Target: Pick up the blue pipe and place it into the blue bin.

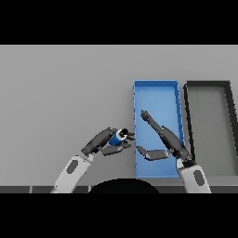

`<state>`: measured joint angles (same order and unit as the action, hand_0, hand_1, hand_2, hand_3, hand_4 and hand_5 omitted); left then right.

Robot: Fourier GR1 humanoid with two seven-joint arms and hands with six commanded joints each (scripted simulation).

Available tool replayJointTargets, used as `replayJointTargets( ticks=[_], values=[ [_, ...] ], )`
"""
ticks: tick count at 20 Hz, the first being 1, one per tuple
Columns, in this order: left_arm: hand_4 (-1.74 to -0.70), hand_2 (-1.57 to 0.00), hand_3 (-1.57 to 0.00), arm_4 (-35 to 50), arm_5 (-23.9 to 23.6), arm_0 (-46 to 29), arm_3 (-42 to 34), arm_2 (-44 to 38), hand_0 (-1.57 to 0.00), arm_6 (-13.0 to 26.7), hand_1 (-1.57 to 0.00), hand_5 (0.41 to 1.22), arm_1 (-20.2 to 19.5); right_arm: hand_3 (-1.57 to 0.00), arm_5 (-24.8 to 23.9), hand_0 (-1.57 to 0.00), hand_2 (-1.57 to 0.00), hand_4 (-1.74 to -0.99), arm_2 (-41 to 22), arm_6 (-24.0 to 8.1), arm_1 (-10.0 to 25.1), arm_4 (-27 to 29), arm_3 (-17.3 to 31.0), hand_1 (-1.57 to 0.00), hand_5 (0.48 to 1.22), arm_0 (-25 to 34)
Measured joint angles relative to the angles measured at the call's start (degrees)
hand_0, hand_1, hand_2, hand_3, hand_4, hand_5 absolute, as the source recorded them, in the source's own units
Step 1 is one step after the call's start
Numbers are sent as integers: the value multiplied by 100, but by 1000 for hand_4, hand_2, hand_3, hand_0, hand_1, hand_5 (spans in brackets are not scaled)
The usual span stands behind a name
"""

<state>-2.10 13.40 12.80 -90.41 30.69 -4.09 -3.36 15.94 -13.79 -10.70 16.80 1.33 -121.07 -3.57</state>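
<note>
The blue pipe is a short blue tube with a dark and white end. My left hand has its fingers and thumb curled round it, holding it just left of the blue bin. The bin is a long blue tray lying front to back, right of centre. Over the bin's near half my right hand stands open, fingers straight and pointing to the far left, thumb stretched toward the pipe. A small gap separates the right thumb from the pipe's end.
A dark bin with a grey floor lies directly right of the blue bin, parallel to it. The grey table stretches to the left and back.
</note>
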Motion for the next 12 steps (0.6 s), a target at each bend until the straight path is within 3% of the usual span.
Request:
replayJointTargets(
  ticks=[4,12],
  values=[
    [-1476,-1571,-1571,-22,42,59,-1,-79,-1571,170,-1571,1221,72,1,181,1,1,-1220,-243,-467,-123,258,58,1,525,571],
    [-1459,-1571,-1571,69,388,-10,55,-209,-1571,147,-1571,1221,203,1,449,1,-1,-1208,-699,-967,-430,466,411,1,512,1818]
  ],
)
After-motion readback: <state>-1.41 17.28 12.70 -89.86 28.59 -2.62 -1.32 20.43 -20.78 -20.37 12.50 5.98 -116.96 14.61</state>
